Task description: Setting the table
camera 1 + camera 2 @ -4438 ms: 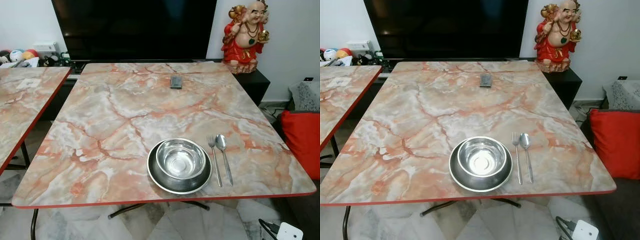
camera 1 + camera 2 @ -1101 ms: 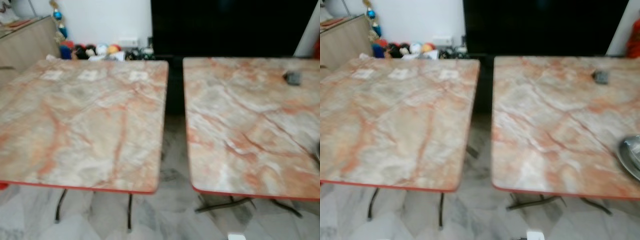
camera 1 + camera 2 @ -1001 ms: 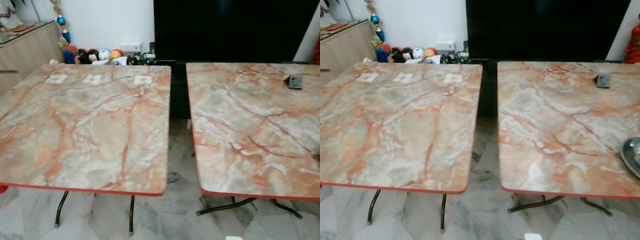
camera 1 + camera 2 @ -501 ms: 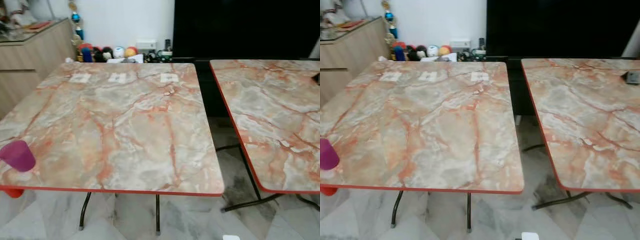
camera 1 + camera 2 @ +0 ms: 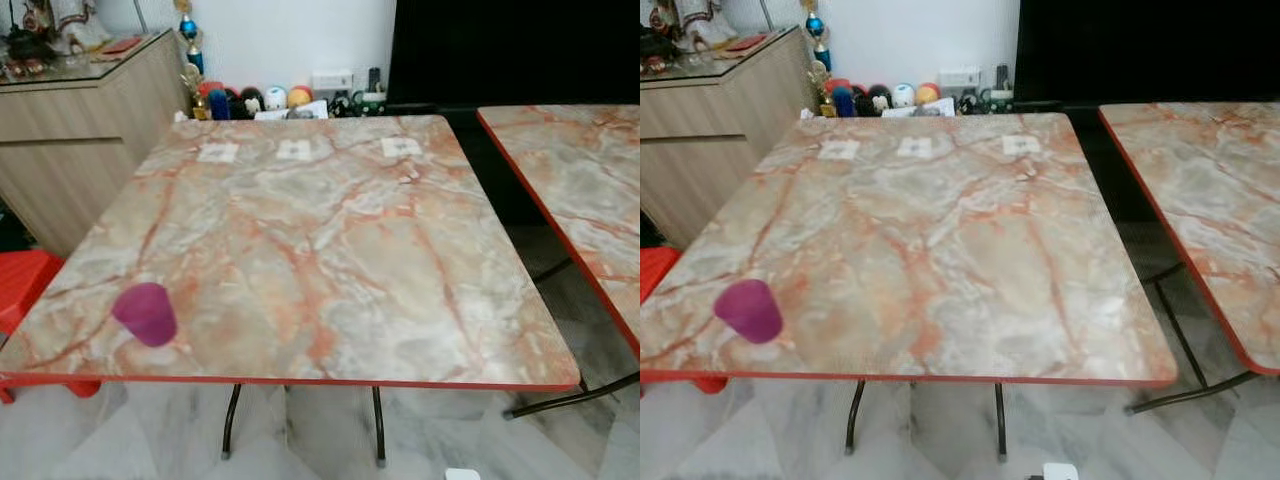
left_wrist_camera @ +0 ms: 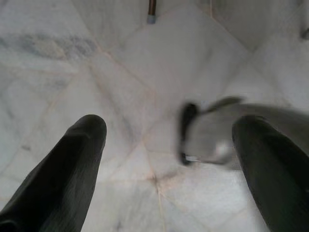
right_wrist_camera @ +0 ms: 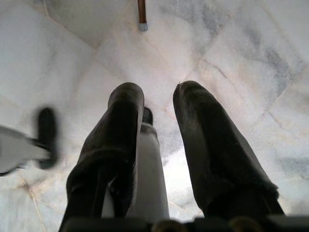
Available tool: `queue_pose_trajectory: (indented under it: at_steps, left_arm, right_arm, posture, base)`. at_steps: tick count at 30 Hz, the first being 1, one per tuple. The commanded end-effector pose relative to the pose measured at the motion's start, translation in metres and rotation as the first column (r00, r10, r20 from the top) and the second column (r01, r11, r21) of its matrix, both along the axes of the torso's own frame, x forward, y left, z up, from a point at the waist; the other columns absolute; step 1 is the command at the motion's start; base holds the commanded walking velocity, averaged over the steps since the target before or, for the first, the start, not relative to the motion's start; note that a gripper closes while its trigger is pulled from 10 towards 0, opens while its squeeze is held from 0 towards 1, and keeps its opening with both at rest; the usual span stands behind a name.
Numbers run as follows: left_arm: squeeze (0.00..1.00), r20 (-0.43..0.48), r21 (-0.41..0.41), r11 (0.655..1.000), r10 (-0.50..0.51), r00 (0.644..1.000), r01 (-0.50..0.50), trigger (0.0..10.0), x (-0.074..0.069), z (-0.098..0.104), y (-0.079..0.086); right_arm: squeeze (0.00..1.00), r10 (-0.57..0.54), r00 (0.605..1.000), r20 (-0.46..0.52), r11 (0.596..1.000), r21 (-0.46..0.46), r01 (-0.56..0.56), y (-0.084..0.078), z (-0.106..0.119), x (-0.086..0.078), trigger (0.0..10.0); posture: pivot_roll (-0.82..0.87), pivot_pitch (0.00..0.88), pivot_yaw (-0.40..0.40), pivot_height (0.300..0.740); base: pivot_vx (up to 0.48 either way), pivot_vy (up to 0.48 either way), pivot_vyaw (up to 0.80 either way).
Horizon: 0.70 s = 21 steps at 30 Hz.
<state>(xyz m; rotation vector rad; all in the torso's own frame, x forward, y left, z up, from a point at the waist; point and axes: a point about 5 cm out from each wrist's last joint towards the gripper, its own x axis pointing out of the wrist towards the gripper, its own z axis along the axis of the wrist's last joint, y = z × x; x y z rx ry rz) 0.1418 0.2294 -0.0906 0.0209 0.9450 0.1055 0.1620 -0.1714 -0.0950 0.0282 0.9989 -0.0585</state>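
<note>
Ahead, the small purple plastic cup [image 5: 146,313] sits upright near the front corner of the orange-veined marble counter [image 5: 330,240], far above my left claw [image 6: 169,145], spread over the floor. It's probably light, stiff and slippery; I'd pinch its sides. My right claw [image 7: 157,111] hangs nearly closed, empty. No legible writing.
</note>
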Motion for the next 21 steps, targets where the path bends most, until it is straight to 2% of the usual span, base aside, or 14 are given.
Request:
queue_pose_trajectory:
  at_steps: [1, 10, 12, 13, 14, 15, 16, 17, 18, 21]
  left_arm:
    - [0.0, -0.015, 0.015, 1.0, 0.007, 1.0, -0.007, 10.0, -0.007, -0.002, 0.004]
    - [0.0, 0.011, 0.017, 1.0, -0.011, 1.0, 0.011, 10.0, -0.004, 0.0, 0.004]
    - [0.0, 0.029, 0.018, 1.0, -0.022, 0.999, 0.021, 10.0, 0.002, 0.003, 0.004]
    - [0.0, 0.054, 0.019, 0.999, -0.042, 0.998, 0.041, 10.0, 0.009, 0.006, 0.002]
    - [0.0, 0.054, 0.019, 0.999, -0.042, 0.998, 0.041, 10.0, 0.009, 0.006, 0.002]
    - [0.0, 0.102, 0.025, 0.997, -0.074, 0.992, 0.072, 10.0, 0.023, 0.011, -0.001]
    - [0.0, 0.122, 0.027, 0.996, -0.087, 0.989, 0.084, 10.0, 0.029, 0.014, -0.003]
    - [0.0, 0.122, 0.027, 0.996, -0.087, 0.989, 0.084, 10.0, 0.029, 0.014, -0.003]
    - [0.0, 0.149, 0.032, 0.994, -0.105, 0.983, 0.101, 10.0, 0.038, 0.018, -0.005]
    - [0.0, 0.207, 0.057, 0.991, -0.131, 0.969, 0.122, 10.0, 0.05, 0.025, -0.007]
  right_arm:
    - [0.0, 0.004, 1.0, 0.005, 1.0, 0.021, -0.004, 0.008, 0.0, 0.001, 10.0]
    - [0.0, 0.008, 1.0, 0.004, 1.0, 0.018, -0.008, 0.007, 0.0, 0.001, 10.0]
    - [0.0, 0.008, 1.0, 0.004, 1.0, 0.018, -0.009, 0.007, 0.0, 0.001, 10.0]
    - [0.0, 0.01, 1.0, 0.003, 1.0, 0.016, -0.01, 0.007, 0.0, 0.001, 10.0]
    - [0.0, 0.01, 1.0, 0.003, 1.0, 0.016, -0.01, 0.007, 0.0, 0.001, 10.0]
    - [0.0, 0.012, 1.0, 0.003, 1.0, 0.014, -0.012, 0.006, 0.0, 0.001, 10.0]
    - [0.0, 0.013, 1.0, 0.003, 1.0, 0.014, -0.013, 0.006, 0.0, 0.001, 10.0]
    - [0.0, 0.013, 1.0, 0.003, 1.0, 0.014, -0.013, 0.006, 0.0, 0.001, 10.0]
    - [0.0, 0.015, 1.0, 0.003, 1.0, 0.012, -0.015, 0.006, 0.0, 0.0, 10.0]
    - [0.0, 0.018, 1.0, 0.002, 1.0, 0.01, -0.018, 0.005, 0.0, 0.0, 10.0]
  posture:
    - [0.04, 0.069, 0.001, 0.74]
    - [0.04, 0.072, -0.001, 0.74]
    - [0.04, 0.074, -0.001, 0.74]
    - [0.04, 0.074, -0.001, 0.74]
    - [0.04, 0.074, -0.001, 0.74]
    - [0.05, 0.075, -0.002, 0.74]
    - [0.05, 0.075, -0.002, 0.74]
    - [0.05, 0.075, -0.002, 0.74]
    - [0.05, 0.076, -0.003, 0.74]
    - [0.05, 0.077, -0.002, 0.74]
  base:
    - [0.0, 0.0, 0.0]
    - [0.0, 0.0, 0.0]
    - [0.0, 0.0, 0.0]
    - [0.0, 0.0, 0.0]
    - [0.0, 0.0, 0.0]
    - [0.0, 0.0, 0.0]
    - [0.0, 0.0, 0.0]
    - [0.0, 0.0, 0.0]
    - [0.0, 0.0, 0.0]
    - [0.0, 0.0, 0.0]
